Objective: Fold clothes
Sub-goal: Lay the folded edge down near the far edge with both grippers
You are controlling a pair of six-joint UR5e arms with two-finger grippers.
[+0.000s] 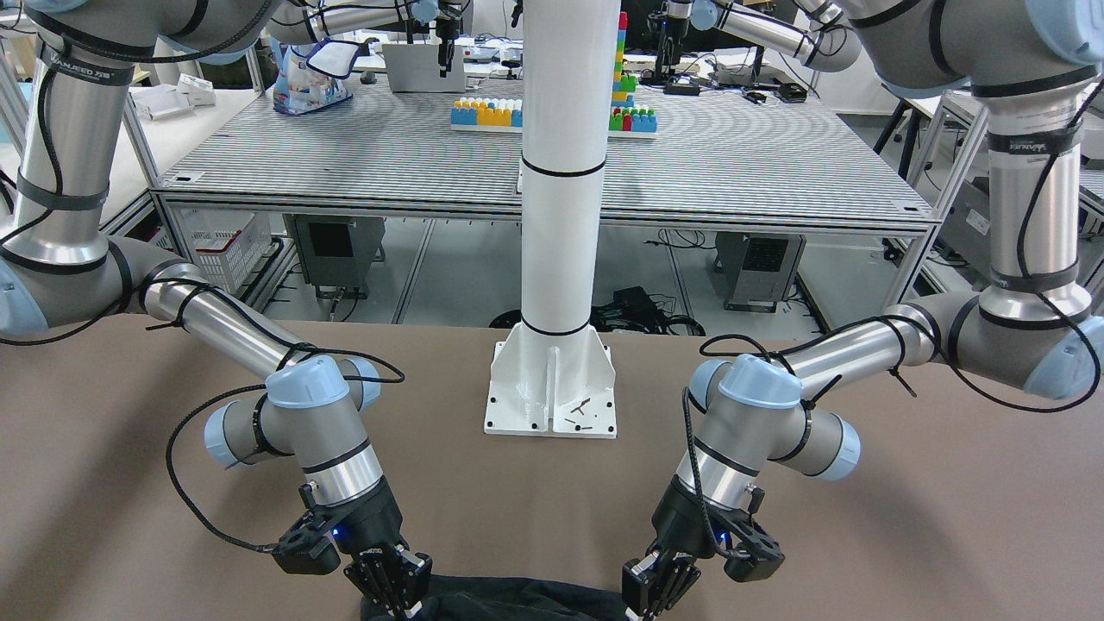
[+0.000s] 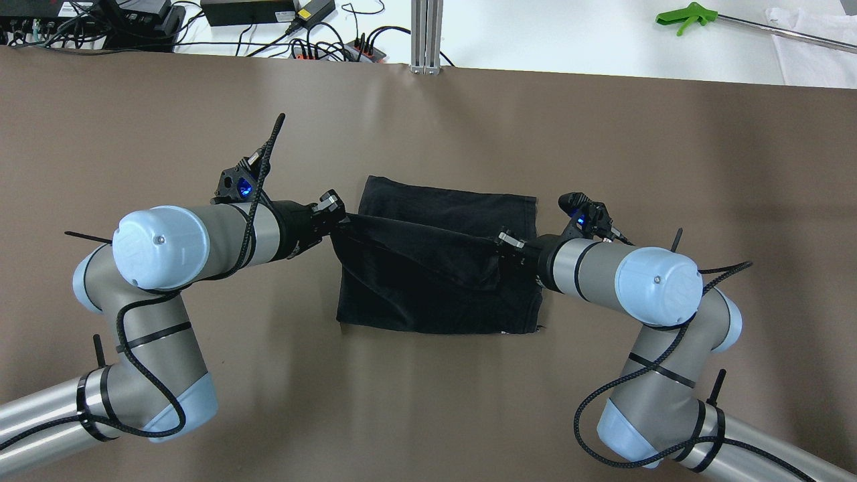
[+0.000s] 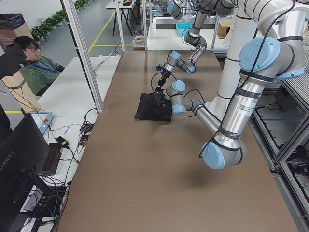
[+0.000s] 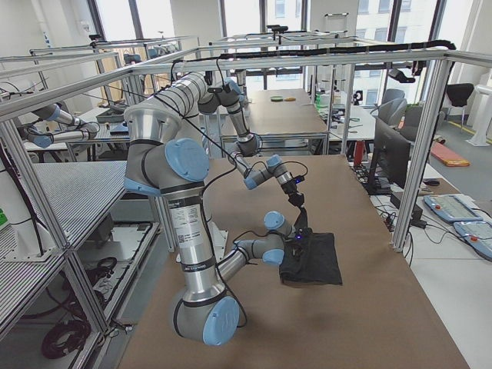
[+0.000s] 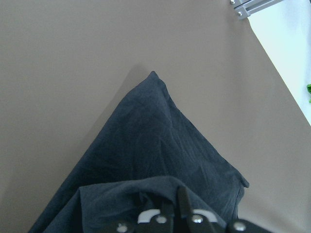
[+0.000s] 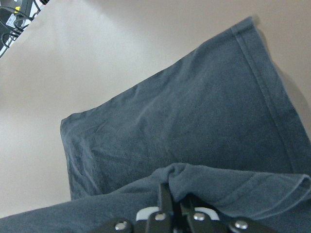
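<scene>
The clothes, one plain black garment [image 2: 442, 294], lie in the middle of the brown table [image 2: 669, 147]. One hemmed edge is raised off the flat layer and stretched between both grippers. My left gripper [image 2: 333, 213] is shut on that edge's left corner, and the left wrist view shows its fingertips [image 5: 177, 204] pinching a fold of fabric. At the right corner my right gripper [image 2: 503, 241] is shut, with cloth bunched over its fingertips [image 6: 167, 199]. The front-facing view cuts off all but the garment's top [image 1: 509, 599], with the left gripper [image 1: 657, 595] and right gripper [image 1: 395, 591] over it.
The white pillar's base [image 1: 552, 388] is bolted to the table between the arms, on the robot's side of the garment. Cables and power bricks [image 2: 321, 47] and a green grabber tool [image 2: 683, 15] lie beyond the far edge. A person [image 3: 34, 67] sits beside the table.
</scene>
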